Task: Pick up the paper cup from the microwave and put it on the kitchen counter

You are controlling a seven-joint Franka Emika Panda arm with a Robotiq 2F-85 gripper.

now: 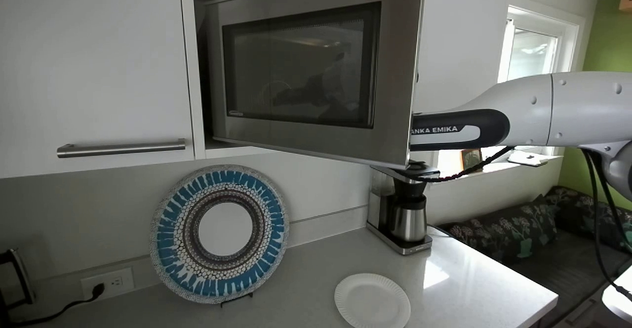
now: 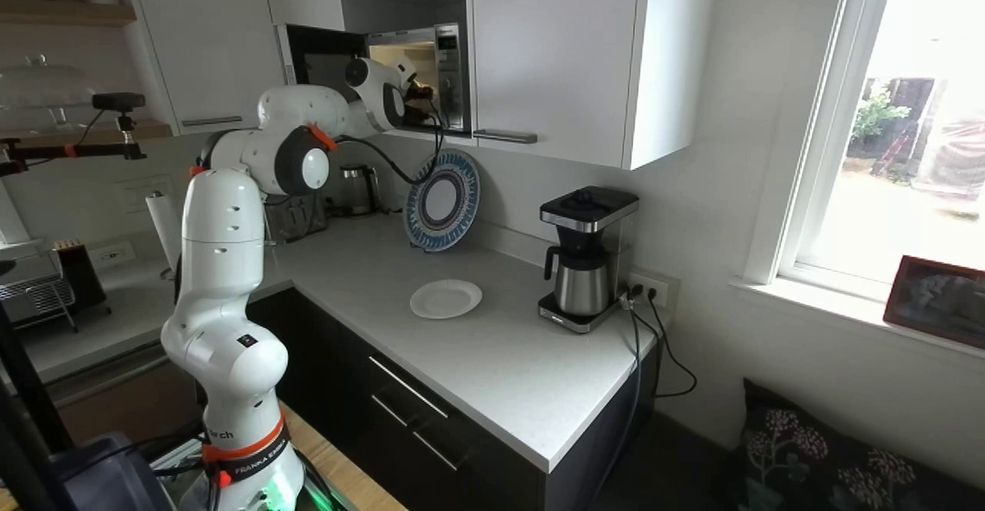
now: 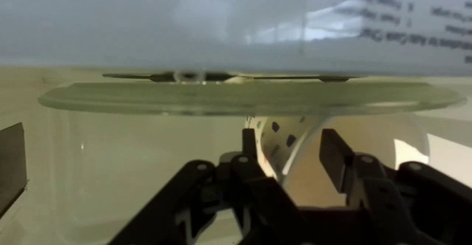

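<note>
Here's the gripper [image 3: 289, 143], jaws clearly apart, and right there in the gap shows the spotted wall of the paper cup [image 3: 282, 134], close by the glass turntable [image 3: 206, 99]; whether either jaw touches it, I cannot tell! It's all inside the microwave [image 2: 449, 68], its door [image 2: 320, 57] swung out to the left in an exterior view, the Panda arm [image 2: 223, 218] extended in. Below, on the kitchen counter [image 2: 492, 372]: a paper plate [image 2: 446, 298], a drip coffee maker [image 2: 589, 257] to its right, a blue-patterned plate [image 2: 441, 199] on the far side.
</note>
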